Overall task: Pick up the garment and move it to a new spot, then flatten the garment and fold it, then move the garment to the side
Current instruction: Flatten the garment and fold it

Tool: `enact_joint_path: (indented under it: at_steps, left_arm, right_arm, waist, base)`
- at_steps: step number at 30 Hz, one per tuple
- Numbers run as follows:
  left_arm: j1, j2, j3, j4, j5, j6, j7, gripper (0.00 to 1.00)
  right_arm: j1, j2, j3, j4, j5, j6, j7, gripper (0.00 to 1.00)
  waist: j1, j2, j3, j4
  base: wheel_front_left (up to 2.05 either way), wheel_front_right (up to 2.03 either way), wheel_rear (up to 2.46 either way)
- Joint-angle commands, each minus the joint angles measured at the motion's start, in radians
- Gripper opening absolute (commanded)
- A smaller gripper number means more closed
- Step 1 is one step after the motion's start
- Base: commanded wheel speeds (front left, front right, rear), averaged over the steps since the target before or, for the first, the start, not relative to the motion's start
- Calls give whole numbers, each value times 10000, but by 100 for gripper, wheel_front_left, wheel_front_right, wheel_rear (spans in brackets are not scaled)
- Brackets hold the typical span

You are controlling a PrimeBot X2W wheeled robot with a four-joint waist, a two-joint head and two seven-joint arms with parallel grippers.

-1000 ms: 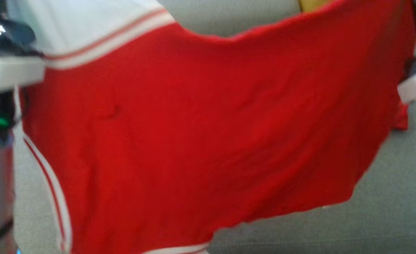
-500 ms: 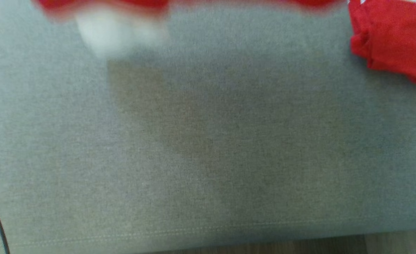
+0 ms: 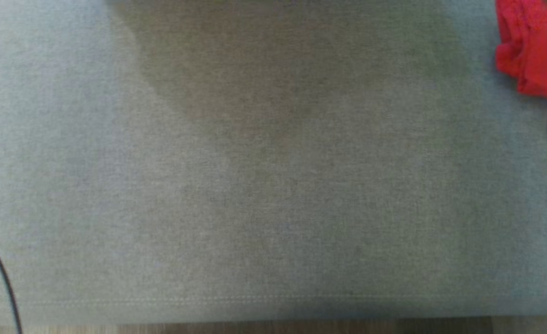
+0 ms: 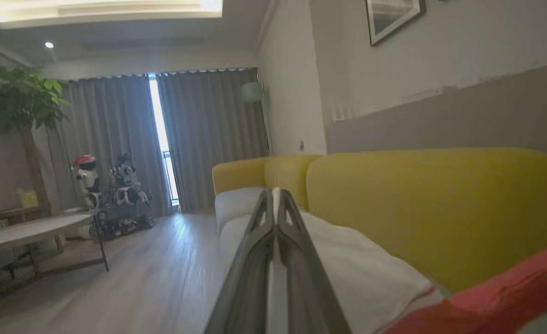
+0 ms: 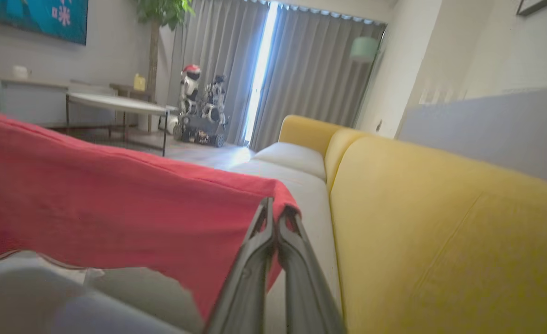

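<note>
at the head view's upper right corner, a separate red garment is cut off by the frame. a pale blur crosses its right side; cannot identify it. grey seat cushion lies below.

left gripper: fingers pressed together, pointing along the sofa, with a white strip of the cloth pinched between them. the white part trails to lower right, then turns red.

right gripper: clamped on the red hem's corner, beside the yellow backrest.

long axis: cloth runs from those tips to that view's left edge, hanging above the seat.
</note>
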Motion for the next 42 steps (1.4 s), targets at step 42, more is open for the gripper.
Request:
enact_joint_path:
  at_steps: [42]
  left_arm:
    - [9041, 2207, -4400, -792, 210, 12, -35, 0]
  right_arm:
    - [6569, -3802, 8028, -1979, 7662, -9, 4738, 0]
  waist:
    - [0, 0, -3539, 288]
  base:
    - [0, 0, 0]
